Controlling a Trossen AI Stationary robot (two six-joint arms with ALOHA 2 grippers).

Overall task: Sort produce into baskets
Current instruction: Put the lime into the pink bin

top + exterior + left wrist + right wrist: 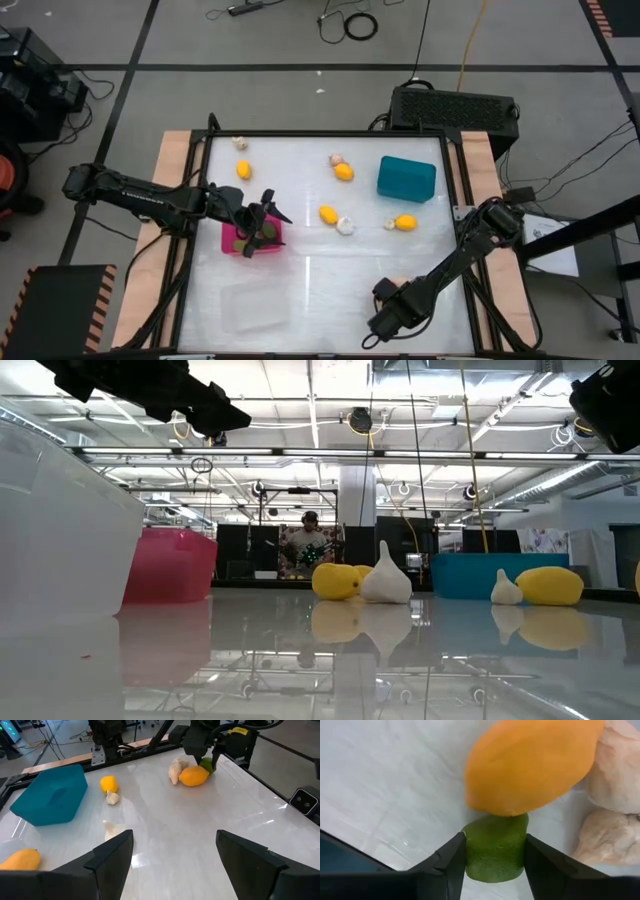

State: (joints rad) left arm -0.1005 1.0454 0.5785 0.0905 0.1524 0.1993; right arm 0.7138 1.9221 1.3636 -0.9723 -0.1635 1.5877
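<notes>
My right gripper (495,842) is near the table's near right edge (388,296), shut on an olive-green oval fruit (495,851). A yellow-orange fruit (530,762) lies against the green one, with two beige garlic bulbs (612,802) beside it. My left gripper (175,840) is open and empty above the pink basket (240,241). The teal basket (405,178) stands at the far right. The clear basket (250,305) stands at the near left. More yellow fruits (328,213) and garlic bulbs (345,226) lie loose on the table. My right gripper pinches the green fruit's two sides (470,857) between its two fingers. The fingers come from above, pointing down, as the left wrist view (206,766) shows. The fruit's far end touches the yellow-orange fruit. Whether it is clear of the table, I cannot tell.
Loose produce lies at the far left (243,169), far middle (344,172) and right of centre (405,222). The table (320,275) has bare white room in the middle near part. A person (308,545) shows far behind the table in the low view.
</notes>
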